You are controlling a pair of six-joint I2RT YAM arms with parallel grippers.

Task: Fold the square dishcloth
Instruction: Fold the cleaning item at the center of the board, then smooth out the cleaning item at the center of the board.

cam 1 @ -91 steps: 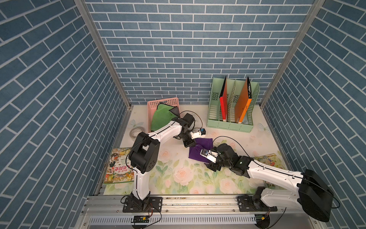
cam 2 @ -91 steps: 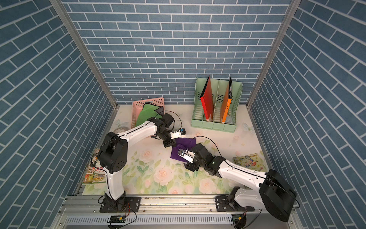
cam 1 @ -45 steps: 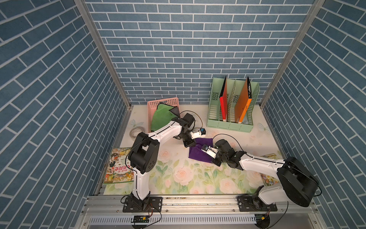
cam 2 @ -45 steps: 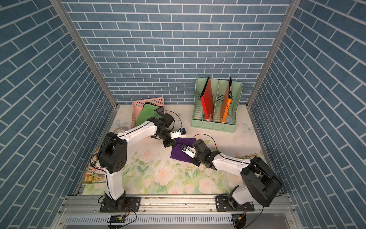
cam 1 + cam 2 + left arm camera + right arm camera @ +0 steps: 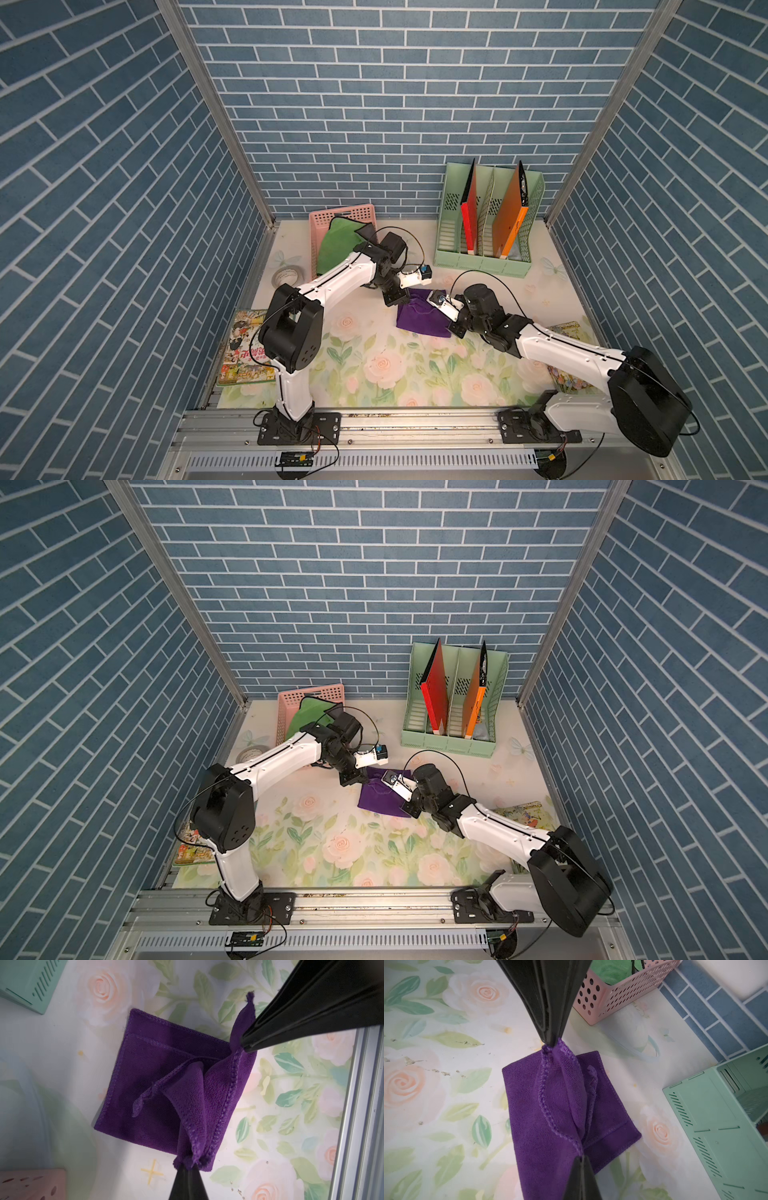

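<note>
The work area is enclosed on three sides by blue brick-patterned walls (image 5: 374, 104), with bare metal posts at the far corners. The table is covered by a pale floral mat (image 5: 374, 374). An aluminium rail (image 5: 415, 419) is fixed along the near edge, and both arm bases are mounted on it.

At the left edge a comic magazine (image 5: 245, 353) is laid flat. A roll of tape (image 5: 286, 276) is seen farther back, and at the far left a pink perforated basket (image 5: 353, 212) is filled with a green cloth (image 5: 336, 245).

In the middle of the mat the purple dishcloth (image 5: 419, 320) is found, already doubled over and mostly flat. Its far-left corner is pinched by the left gripper (image 5: 187, 1164), whose jaws are closed tight on the fabric. A raised ridge of hem is stretched from there to the near-right side, where it is clamped likewise by the fully closed right gripper (image 5: 580, 1159).

At the far right a mint-green file rack (image 5: 478, 259) is placed near the far wall. A red folder (image 5: 468, 224) and an orange folder (image 5: 509, 224) are stood in separate slots. At the right edge a printed booklet (image 5: 569, 332) is partly hidden under the right arm.
</note>
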